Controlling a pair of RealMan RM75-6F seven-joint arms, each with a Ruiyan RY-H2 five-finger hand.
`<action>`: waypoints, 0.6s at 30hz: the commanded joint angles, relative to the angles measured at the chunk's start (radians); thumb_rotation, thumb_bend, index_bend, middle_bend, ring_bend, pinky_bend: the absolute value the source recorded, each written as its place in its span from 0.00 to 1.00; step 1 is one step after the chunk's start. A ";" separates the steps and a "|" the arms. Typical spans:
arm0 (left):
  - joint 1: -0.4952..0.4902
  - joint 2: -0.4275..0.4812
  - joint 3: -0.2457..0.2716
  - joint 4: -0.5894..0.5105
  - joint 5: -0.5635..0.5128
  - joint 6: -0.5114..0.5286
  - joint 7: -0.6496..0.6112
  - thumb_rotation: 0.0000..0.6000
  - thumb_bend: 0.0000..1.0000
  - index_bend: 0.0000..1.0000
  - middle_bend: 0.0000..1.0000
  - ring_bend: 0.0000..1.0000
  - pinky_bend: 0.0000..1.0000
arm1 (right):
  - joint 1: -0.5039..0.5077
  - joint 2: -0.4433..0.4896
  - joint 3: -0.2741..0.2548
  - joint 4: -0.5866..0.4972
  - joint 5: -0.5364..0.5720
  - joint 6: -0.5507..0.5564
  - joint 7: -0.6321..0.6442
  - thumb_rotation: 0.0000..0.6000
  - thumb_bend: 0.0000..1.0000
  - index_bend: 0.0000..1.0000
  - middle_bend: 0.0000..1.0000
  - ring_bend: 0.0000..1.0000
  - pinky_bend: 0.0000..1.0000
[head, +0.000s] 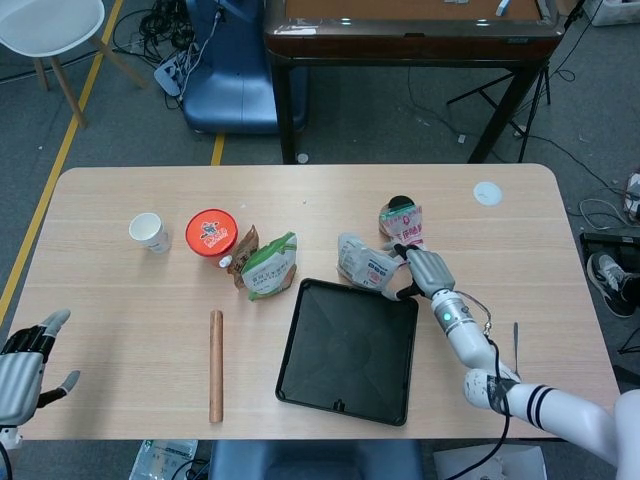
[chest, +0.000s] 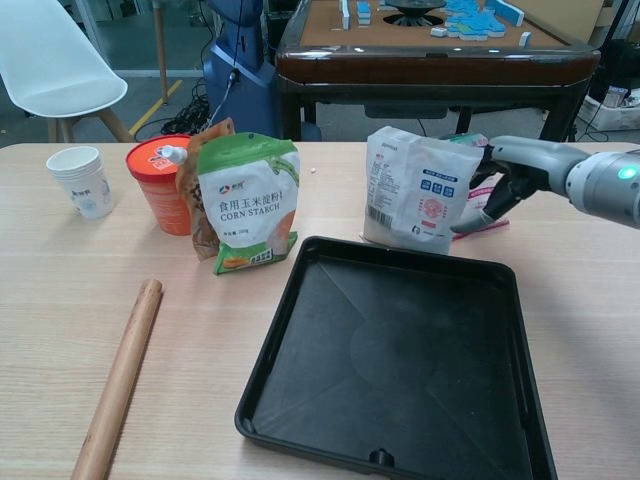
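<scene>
My right hand reaches in from the right to the white powder bag, which stands just behind the black tray. Its fingers are spread around the bag's right edge, the thumb low at the front; the bag stands on the table, not lifted. A pink-printed bag lies right behind the hand. My left hand hovers open off the table's front left corner, holding nothing; only the head view shows it.
Left of the tray stand a green corn starch bag, a brown pouch, an orange tub and a paper cup. A wooden rolling pin lies front left. A white disc sits far right.
</scene>
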 joint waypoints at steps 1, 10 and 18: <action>0.002 0.000 0.000 0.002 -0.001 0.001 -0.002 1.00 0.20 0.11 0.15 0.19 0.17 | 0.034 -0.046 0.008 0.066 0.008 -0.027 0.027 1.00 0.12 0.19 0.28 0.18 0.29; 0.008 0.003 -0.002 0.006 -0.008 0.006 -0.008 1.00 0.20 0.11 0.15 0.19 0.17 | 0.080 -0.133 0.011 0.209 -0.040 -0.078 0.114 1.00 0.12 0.20 0.28 0.18 0.29; 0.008 0.004 -0.003 0.006 -0.009 0.001 -0.006 1.00 0.20 0.11 0.15 0.19 0.17 | 0.087 -0.184 0.007 0.299 -0.167 -0.092 0.272 1.00 0.13 0.20 0.28 0.18 0.29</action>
